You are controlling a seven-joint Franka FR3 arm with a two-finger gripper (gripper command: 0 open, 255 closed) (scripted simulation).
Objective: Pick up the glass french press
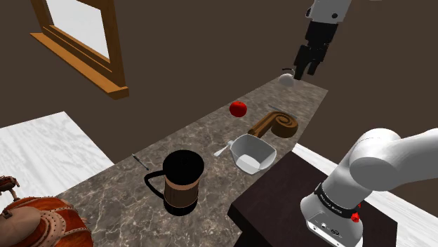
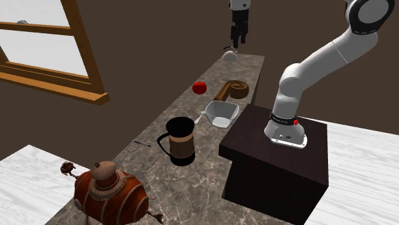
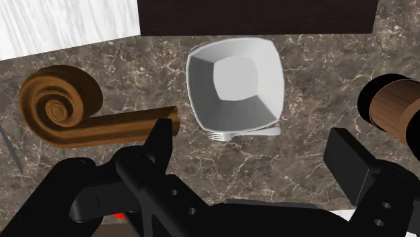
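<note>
The french press (image 1: 182,181) stands upright on the marbled brown counter (image 1: 126,193), near its end at the shoulder view's lower left. It is a dark beaker with a brown band and a black handle. It also stands mid-counter in the second exterior view (image 2: 181,140), and its top shows beside the right finger in the wrist view (image 3: 397,108). My gripper (image 1: 307,67) hangs high over the counter's middle, well away from the press. It is open, its fingers (image 3: 161,138) spread wide with nothing between them.
On the counter lie a white bowl (image 1: 253,152) with a utensil under it, a wooden scroll (image 1: 277,124) and a red apple (image 1: 239,108). A small white object (image 1: 286,79) sits at the counter's far end. A copper round vessel (image 2: 112,188) stands past the press. The dark stand (image 2: 275,160) borders the counter.
</note>
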